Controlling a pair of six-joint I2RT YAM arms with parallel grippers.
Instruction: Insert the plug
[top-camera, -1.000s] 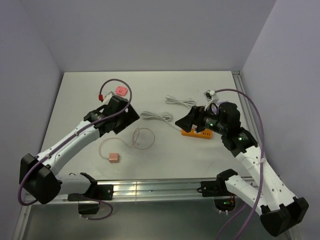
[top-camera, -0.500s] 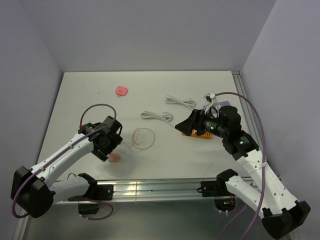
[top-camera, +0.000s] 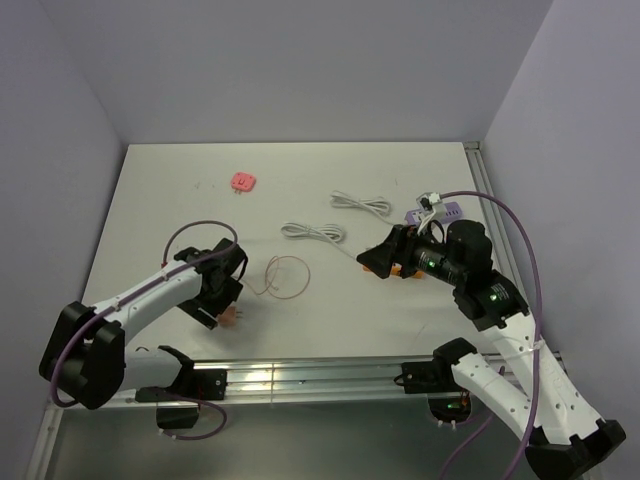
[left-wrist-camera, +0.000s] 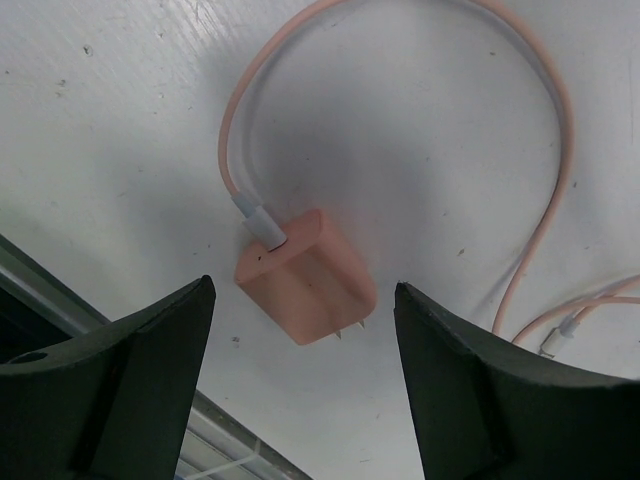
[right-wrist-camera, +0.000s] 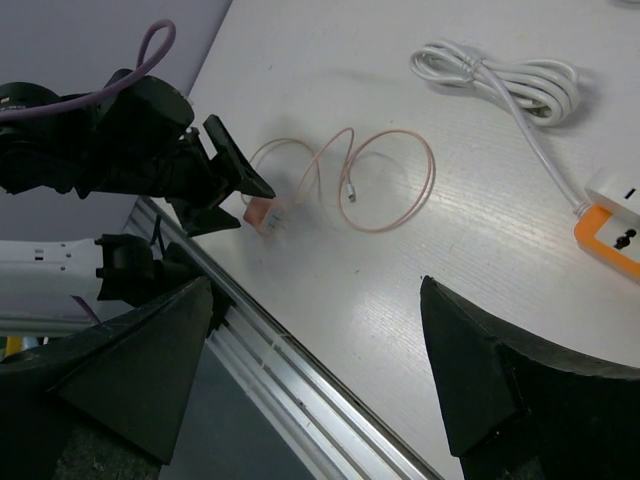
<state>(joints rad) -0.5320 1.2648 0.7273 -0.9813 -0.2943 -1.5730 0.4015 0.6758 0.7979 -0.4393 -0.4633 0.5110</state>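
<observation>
A pink plug block (left-wrist-camera: 305, 290) with two prongs lies flat on the white table, its thin pink cable (left-wrist-camera: 560, 150) looping away. My left gripper (left-wrist-camera: 303, 287) is open, its fingers on either side of the plug and apart from it. In the top view the plug (top-camera: 229, 317) sits by the left gripper (top-camera: 222, 303) near the front edge. The orange and white power strip (right-wrist-camera: 612, 225) lies at the right, mostly hidden in the top view under my right gripper (top-camera: 375, 261). The right gripper (right-wrist-camera: 315, 290) is open and empty above the table.
Two white cable bundles (top-camera: 313, 232) (top-camera: 362, 203) lie at mid-table. A small pink item (top-camera: 243, 181) lies at the back left. A purple item (top-camera: 447, 212) sits near the right wall. An aluminium rail (top-camera: 300, 375) runs along the front edge.
My left arm has swung from the back middle toward the front left and come down over the pink plug. My right gripper has shifted slightly forward over the power strip.
</observation>
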